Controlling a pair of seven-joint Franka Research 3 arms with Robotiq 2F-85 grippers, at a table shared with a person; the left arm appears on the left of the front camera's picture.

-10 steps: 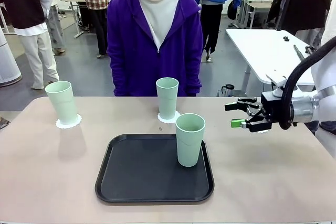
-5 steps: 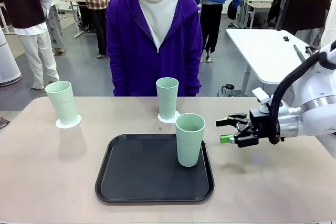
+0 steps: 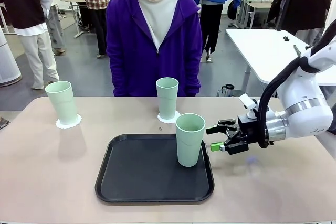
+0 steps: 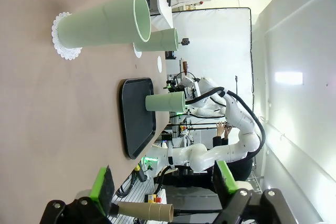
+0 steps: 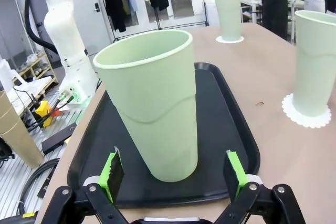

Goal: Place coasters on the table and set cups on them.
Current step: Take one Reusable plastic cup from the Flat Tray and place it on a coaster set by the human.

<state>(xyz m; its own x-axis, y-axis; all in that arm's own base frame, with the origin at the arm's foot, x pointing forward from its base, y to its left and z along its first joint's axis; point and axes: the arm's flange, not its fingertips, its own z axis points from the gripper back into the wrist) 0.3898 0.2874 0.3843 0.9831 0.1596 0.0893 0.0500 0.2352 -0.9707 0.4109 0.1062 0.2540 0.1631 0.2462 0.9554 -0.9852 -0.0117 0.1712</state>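
Note:
Two mint-green cups stand on white lacy coasters on the table [image 3: 47,182]: one at the far left [image 3: 62,103] on its coaster [image 3: 69,122], one at the middle back [image 3: 167,98] on its coaster [image 3: 169,118]. A third cup [image 3: 189,140] [image 5: 152,103] stands upright on the black tray [image 3: 152,174]. My right gripper [image 3: 214,138] [image 5: 172,170] is open just right of this cup, its green pads [image 5: 112,169] level with the cup's lower half and apart from it. My left gripper [image 4: 164,182] is open and holds nothing. A bare third coaster [image 4: 159,64] lies farther off.
A person in a purple jacket [image 3: 157,40] stands at the far edge, hands out of sight. The tray [image 5: 226,124] takes up the middle front. Bare tabletop lies at the left front and right of the tray. Brown paper cups [image 5: 16,129] sit off the table.
My right gripper has moved left and slightly down across the table, from the right side toward the cup on the tray, staying open. The cups and coasters have not moved.

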